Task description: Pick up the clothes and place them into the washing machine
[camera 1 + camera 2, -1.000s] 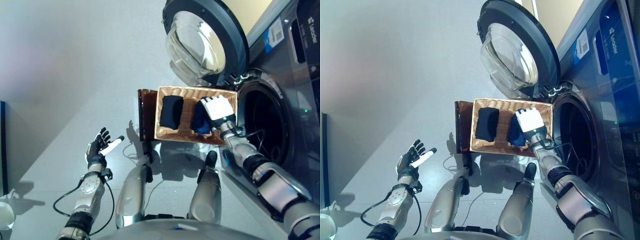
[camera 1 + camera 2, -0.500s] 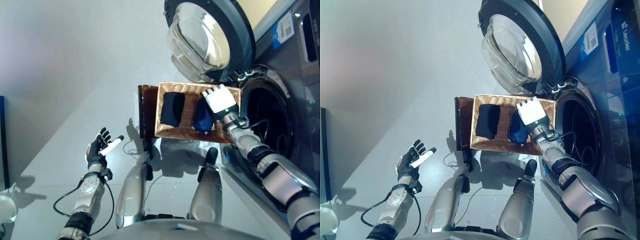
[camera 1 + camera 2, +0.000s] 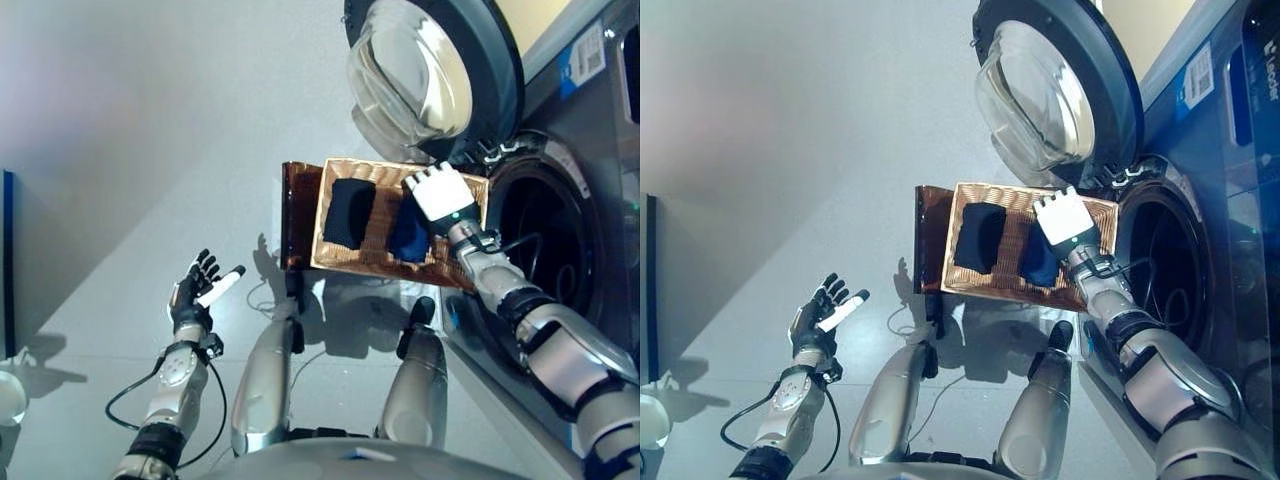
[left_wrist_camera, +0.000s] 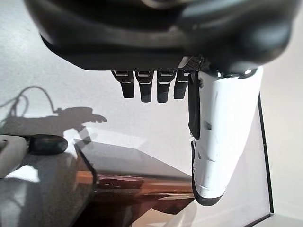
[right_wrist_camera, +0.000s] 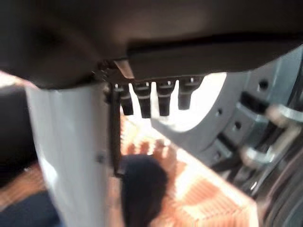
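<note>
Looking down, the head views show the right hand [image 3: 441, 194] over a woven wicker basket [image 3: 378, 257] holding two dark folded garments [image 3: 349, 213], beside the grey washing machine's [image 3: 1200, 200] open round door [image 3: 432, 72]. Its wrist view shows straight fingers [image 5: 142, 101] above the nearer blue garment [image 5: 142, 189], seemingly not gripping, contact unclear. Well apart, the left hand [image 3: 196, 293] hangs splayed, empty.

Basket [image 3: 345, 260] tan wicker; clothes: black [image 3: 349, 213], navy [image 3: 407, 240]; washing machine [image 3: 590, 140] dark grey.

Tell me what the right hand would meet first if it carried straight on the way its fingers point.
Probably the far rim of the wicker basket, then the open washer door; the right hand hovers over the blue garment. Depth is unclear.
</note>
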### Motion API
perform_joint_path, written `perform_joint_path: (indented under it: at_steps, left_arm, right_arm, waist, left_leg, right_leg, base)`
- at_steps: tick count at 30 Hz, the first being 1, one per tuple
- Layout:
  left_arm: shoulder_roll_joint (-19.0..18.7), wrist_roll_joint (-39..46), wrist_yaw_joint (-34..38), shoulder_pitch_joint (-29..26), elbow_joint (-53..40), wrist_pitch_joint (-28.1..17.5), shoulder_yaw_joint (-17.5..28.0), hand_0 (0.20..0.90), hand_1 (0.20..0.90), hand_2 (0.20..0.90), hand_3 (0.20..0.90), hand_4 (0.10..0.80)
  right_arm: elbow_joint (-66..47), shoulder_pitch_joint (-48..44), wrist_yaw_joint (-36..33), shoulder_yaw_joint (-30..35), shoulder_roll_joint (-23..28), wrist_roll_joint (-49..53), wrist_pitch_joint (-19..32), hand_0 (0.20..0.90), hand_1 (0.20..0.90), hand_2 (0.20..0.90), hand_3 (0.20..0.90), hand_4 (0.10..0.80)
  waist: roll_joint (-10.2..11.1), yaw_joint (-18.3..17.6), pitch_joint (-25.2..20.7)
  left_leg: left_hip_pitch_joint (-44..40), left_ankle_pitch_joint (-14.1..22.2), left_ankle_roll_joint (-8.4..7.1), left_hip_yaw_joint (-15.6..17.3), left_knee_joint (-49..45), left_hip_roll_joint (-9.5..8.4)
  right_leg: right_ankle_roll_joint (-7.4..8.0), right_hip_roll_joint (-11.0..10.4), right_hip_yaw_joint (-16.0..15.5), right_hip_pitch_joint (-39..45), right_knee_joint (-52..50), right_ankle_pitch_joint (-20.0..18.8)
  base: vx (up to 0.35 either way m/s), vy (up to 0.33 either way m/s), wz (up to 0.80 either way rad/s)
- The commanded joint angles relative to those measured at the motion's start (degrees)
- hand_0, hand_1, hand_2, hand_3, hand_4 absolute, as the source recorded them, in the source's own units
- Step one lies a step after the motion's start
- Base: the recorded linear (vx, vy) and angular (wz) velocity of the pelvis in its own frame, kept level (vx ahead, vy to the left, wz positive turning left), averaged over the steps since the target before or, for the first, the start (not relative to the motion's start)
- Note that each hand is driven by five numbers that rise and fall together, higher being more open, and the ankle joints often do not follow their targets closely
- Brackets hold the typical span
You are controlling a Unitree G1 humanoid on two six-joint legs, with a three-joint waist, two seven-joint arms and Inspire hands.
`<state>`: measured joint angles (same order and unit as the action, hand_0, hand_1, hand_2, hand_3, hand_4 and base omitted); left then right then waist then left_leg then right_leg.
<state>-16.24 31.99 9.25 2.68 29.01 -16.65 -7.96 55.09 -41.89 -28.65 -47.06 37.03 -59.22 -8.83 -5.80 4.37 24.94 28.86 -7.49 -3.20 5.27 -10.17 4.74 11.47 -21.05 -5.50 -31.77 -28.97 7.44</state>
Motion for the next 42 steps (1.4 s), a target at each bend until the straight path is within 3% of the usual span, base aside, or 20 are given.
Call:
perform_joint_path:
  at_steps: [1, 19, 28, 42]
  left_arm:
    - [-5.6, -0.1, 1.1, 3.5, -6.3, -4.6, 2.3, 0.9, 0.9, 0.9, 0.9, 0.8]
    - [-7.1, 0.7, 0.5, 5.7, -7.8, -5.0, 2.8, 0.9, 0.9, 0.9, 0.9, 0.8]
    - [-7.3, 1.1, -0.5, 6.3, -8.2, -4.9, 2.7, 0.9, 0.9, 0.9, 0.9, 0.8]
    - [-8.5, 1.2, -1.3, 7.2, -10.4, -4.6, 2.6, 0.9, 0.9, 0.9, 0.9, 0.8]
  right_arm:
    - [-1.9, -5.4, -2.9, 0.5, 1.2, 0.0, -1.3, 0.9, 0.9, 0.9, 0.9, 0.8]
    - [0.6, -7.6, -3.3, -0.4, 0.5, 0.8, -1.6, 0.9, 0.9, 0.9, 0.9, 0.8]
    - [8.2, -8.9, -2.0, 0.5, -2.1, 1.9, -2.6, 0.9, 0.9, 0.9, 0.9, 0.8]
    - [9.7, -10.7, 1.2, -2.6, -3.0, 1.0, -1.4, 0.9, 0.9, 0.9, 0.9, 0.8]
  waist:
    - [2.2, 1.6, -0.5]
    - [1.5, 2.4, -0.8]
    - [0.6, 3.2, -0.8]
    - [-0.1, 4.2, -0.6]
  left_leg:
    - [1.2, 9.8, -3.39, -3.6, -12.0, 2.8]
    - [5.0, 10.9, -3.5, -4.5, -15.9, 2.22]
    - [6.8, 10.6, -3.36, -4.7, -16.6, 1.56]
    - [8.5, 11.5, -3.15, -4.7, -18.8, 1.26]
  right_leg:
    - [-1.51, 0.4, 1.4, -2.0, 0.7, -8.4]
    - [-2.67, 0.3, 2.7, -5.5, -4.3, -6.1]
    - [-2.66, -0.1, 2.8, -6.8, -5.2, -6.1]
    - [-2.75, -0.6, 3.4, -8.4, -7.2, -5.3]
  base:
    - [-0.024, -0.001, 0.05]
    - [-0.002, 0.003, 0.01]
    - [-0.008, 0.007, 0.03]
    - [-0.005, 0.002, 0.01]
